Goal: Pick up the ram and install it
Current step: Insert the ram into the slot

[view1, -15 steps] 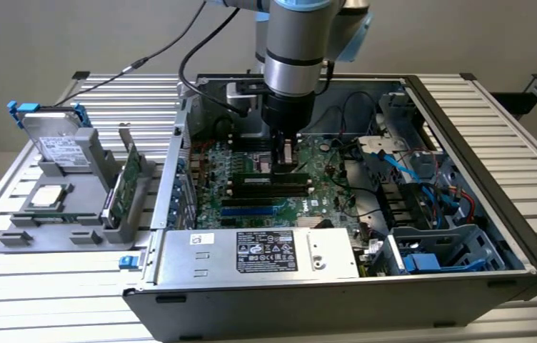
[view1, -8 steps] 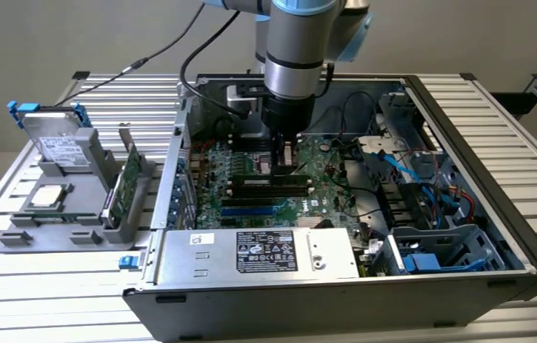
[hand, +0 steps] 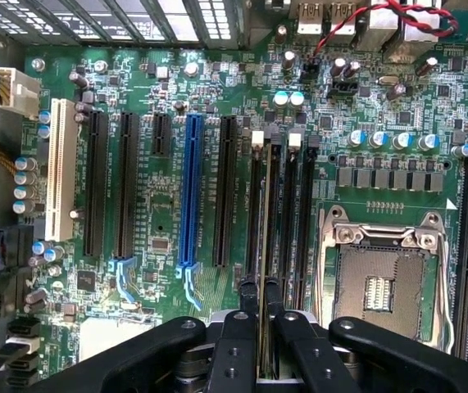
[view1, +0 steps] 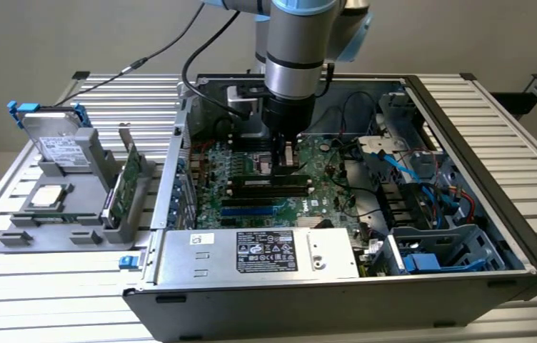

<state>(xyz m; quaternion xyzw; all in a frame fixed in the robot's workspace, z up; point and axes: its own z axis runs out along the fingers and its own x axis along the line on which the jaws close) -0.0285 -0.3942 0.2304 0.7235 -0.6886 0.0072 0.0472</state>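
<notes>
Holding the ram (hand: 264, 237) edge-on between its two fingers, the gripper (hand: 261, 291) hangs low inside the open case (view1: 483, 179), right over the board (hand: 160, 213). The jaws stand narrow, pinched on the thin stick.

In the wrist view the ram runs in line with the bank of black memory slots (hand: 299, 213). It lies beside the socket (hand: 381, 286) and well apart from the blue slot (hand: 190, 188). Which slot of the bank it sits over is hard to tell.

In the exterior view the gripper (view1: 285, 161) reaches down to the middle of the board, behind the power supply (view1: 259, 254). Outside the case, on the exterior view's left, a grey tray (view1: 21, 239) carries the drive (view1: 54, 139) and the card (view1: 128, 179).

By my reading, the pick-up is done and the stick has been carried to the slots and lined up with them. The install looks unfinished. The gripper has the ram in its grasp, and I cannot tell whether the lower edge has entered a slot or whether the end clips have closed on it.
</notes>
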